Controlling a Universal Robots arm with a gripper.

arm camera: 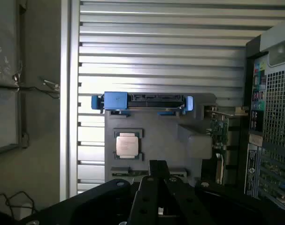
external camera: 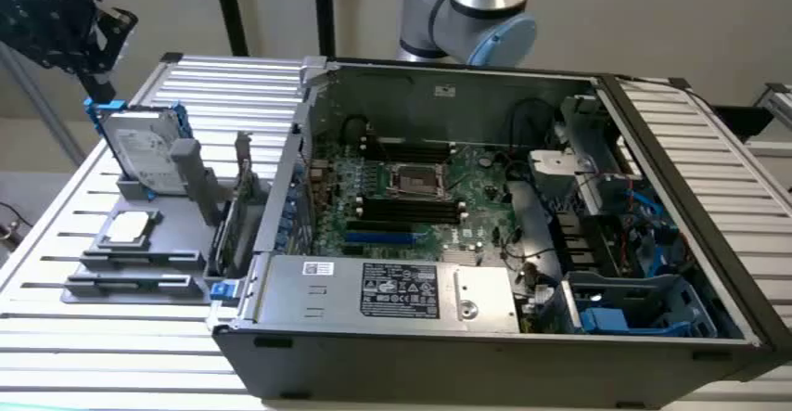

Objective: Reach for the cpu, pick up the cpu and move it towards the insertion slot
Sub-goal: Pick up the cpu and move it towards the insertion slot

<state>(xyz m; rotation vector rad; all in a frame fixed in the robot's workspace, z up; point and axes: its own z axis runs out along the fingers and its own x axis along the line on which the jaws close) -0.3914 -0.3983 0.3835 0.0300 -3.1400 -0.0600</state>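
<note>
1 cpu (external camera: 129, 228), 1 hard drive (external camera: 143, 151), 1 insertion slot (external camera: 417, 181), 1 open computer case (external camera: 495, 91).

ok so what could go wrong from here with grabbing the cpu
The cpu lies flat in a recess of the grey holder, so the claw may grip it poorly and drop it.
The upright hard drive stands close beside it; an off-line descent could clip it.
The insertion slot sits down inside the computer case, so a low carry could strike the case wall.
</note>
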